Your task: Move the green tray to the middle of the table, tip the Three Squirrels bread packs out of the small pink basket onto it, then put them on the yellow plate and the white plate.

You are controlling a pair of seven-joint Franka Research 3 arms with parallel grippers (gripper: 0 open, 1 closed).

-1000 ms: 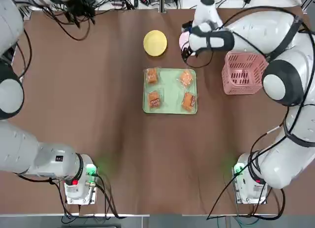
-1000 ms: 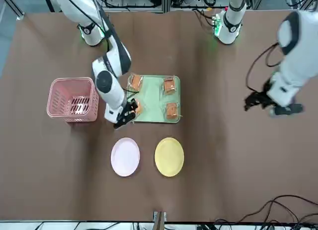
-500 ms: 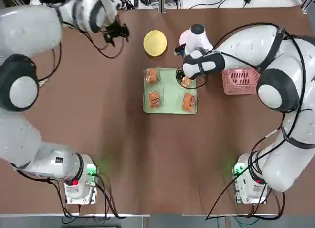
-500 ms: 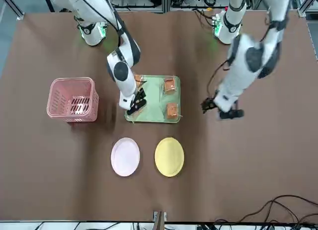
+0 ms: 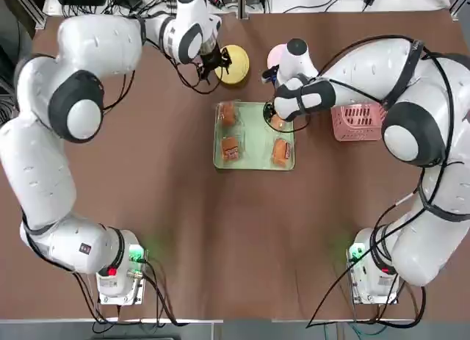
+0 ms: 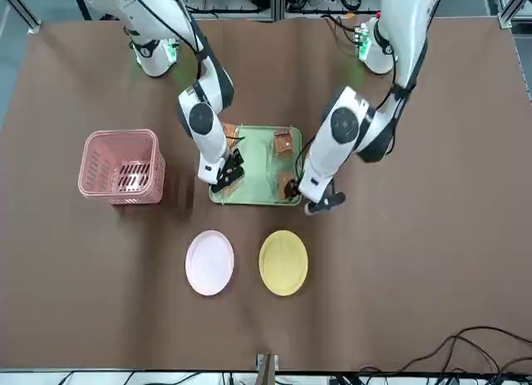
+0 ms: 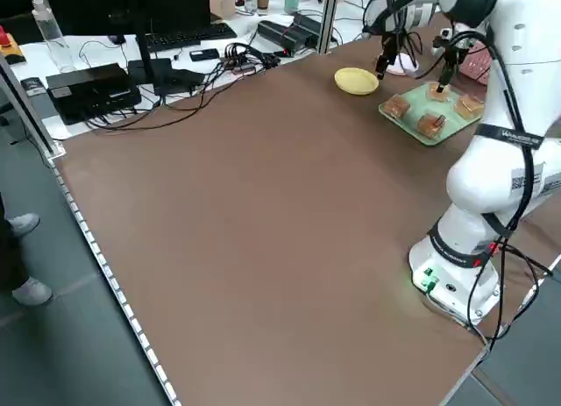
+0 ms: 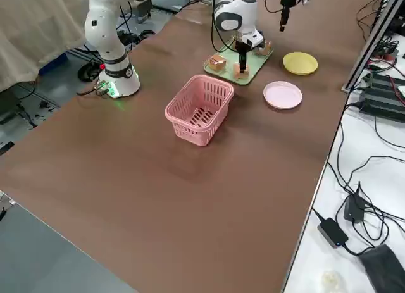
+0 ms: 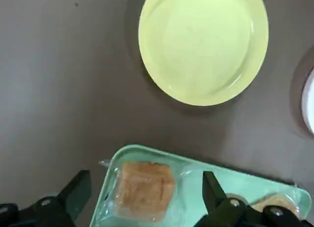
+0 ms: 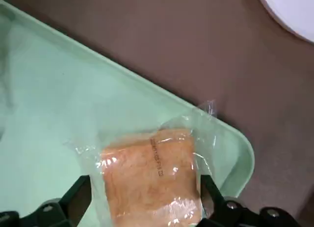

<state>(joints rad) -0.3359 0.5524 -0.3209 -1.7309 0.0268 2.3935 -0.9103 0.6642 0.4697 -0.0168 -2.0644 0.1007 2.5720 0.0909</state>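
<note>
The green tray (image 5: 253, 134) lies mid-table with several bread packs on it (image 5: 230, 147) (image 6: 283, 142). My right gripper (image 10: 144, 185) is low over the tray's far right corner. It is open, with one finger on each side of a bread pack (image 10: 152, 175). My left gripper (image 9: 144, 180) hangs open higher up, between the yellow plate (image 9: 203, 43) and the tray. A corner pack (image 9: 144, 190) shows far below its fingers. The white plate (image 6: 209, 262) sits beside the yellow plate (image 6: 283, 262). The small pink basket (image 6: 122, 165) stands upright to the robot's right.
Cables, a keyboard and boxes (image 7: 92, 86) line the far edge behind the plates. Both arm bases (image 5: 117, 274) (image 5: 374, 277) stand at the near edge. A person's shoes (image 7: 31, 292) show on the floor at the left side. Open cloth stretches left of and nearer than the tray.
My left arm swung in from the table's far left to above the yellow plate and tray. My right gripper came from the white plate down over the tray's corner pack.
</note>
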